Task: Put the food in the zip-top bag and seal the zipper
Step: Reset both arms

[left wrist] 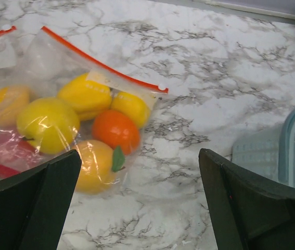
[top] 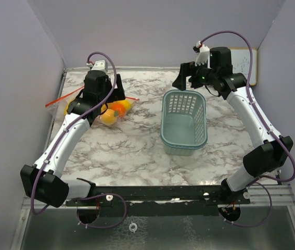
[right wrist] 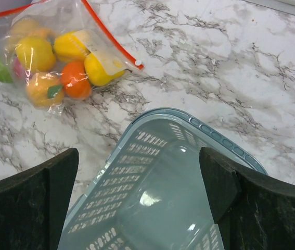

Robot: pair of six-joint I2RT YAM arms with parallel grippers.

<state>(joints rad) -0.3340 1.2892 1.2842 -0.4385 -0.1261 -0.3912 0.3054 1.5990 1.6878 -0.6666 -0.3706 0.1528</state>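
Fruits (left wrist: pixel 48 125): inside the bag (left wrist: pixel 48 57), left of centre in the top view.
Left gripper (left wrist: pixel 139 172): fingers wide apart, empty, over the bag's edge.
Right gripper (right wrist: pixel 138 161): wide apart, empty, above the basket (right wrist: pixel 209 130), upper right.

— Where was this taken?
— A robot lab: left arm (top: pixel 64 140) and right arm (top: pixel 256 120) bolted to a black rail (top: pixel 157 192) at the edge of a marble-print table (top: pixel 137 151), boxed in by plain lilac walls (top: pixel 152 31).
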